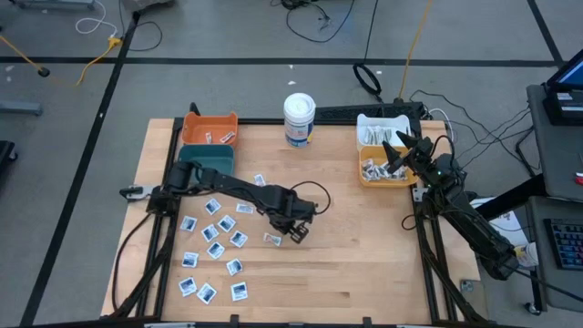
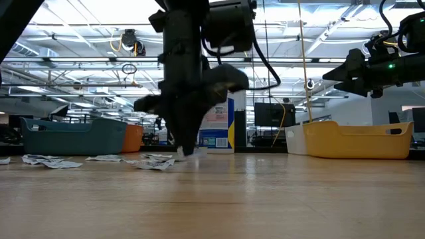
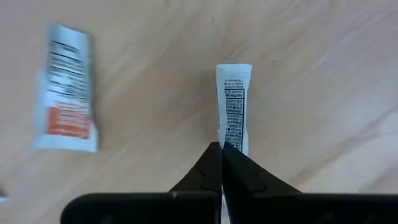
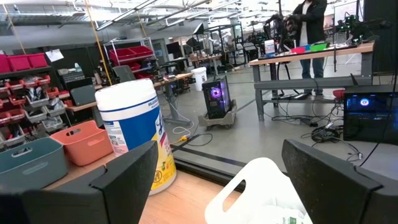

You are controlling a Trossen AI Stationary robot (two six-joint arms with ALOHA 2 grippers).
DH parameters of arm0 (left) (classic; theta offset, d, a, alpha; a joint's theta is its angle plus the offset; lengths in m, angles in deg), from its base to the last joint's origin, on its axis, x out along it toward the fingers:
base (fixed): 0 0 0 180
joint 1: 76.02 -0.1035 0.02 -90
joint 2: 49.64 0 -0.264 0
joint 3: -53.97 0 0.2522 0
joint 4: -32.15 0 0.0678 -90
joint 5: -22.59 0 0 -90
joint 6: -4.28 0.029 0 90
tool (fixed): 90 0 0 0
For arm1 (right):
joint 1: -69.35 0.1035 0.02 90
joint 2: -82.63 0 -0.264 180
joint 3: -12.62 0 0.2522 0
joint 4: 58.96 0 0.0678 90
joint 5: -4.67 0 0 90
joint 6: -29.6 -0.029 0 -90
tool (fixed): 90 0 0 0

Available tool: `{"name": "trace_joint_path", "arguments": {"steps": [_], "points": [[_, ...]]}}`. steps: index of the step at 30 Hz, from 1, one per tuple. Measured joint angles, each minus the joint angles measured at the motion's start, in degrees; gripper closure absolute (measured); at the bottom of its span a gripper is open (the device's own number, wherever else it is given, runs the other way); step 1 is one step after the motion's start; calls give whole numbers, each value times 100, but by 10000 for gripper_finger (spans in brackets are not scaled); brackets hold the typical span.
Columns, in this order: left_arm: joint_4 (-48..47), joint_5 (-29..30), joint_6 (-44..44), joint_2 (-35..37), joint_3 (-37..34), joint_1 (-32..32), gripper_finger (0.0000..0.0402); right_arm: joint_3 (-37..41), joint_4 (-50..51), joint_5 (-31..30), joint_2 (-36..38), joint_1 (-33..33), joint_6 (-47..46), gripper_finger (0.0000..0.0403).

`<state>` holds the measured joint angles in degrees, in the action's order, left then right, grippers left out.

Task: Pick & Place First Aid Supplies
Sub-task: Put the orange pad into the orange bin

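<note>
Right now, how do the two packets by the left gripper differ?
The narrow strip is pinched between the left gripper's shut fingers; the orange-marked packet lies free beside it. The strip is slimmer, with black print only; the packet is wider, with an orange block. Both are white.

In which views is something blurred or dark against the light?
Left wrist view: the orange-marked packet is smeared, while the strip in the shut left gripper is sharper. Low view: the left arm is a dark silhouette against bright ceiling lights.
</note>
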<state>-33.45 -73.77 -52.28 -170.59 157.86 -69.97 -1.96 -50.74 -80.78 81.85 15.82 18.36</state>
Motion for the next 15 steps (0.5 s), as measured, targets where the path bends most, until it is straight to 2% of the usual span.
{"name": "trace_joint_path", "arguments": {"steps": [15], "points": [[-1134, 86, 838, 1447, 4, -659, 400, 2, 7, -3, -4, 0, -2, 66]]}}
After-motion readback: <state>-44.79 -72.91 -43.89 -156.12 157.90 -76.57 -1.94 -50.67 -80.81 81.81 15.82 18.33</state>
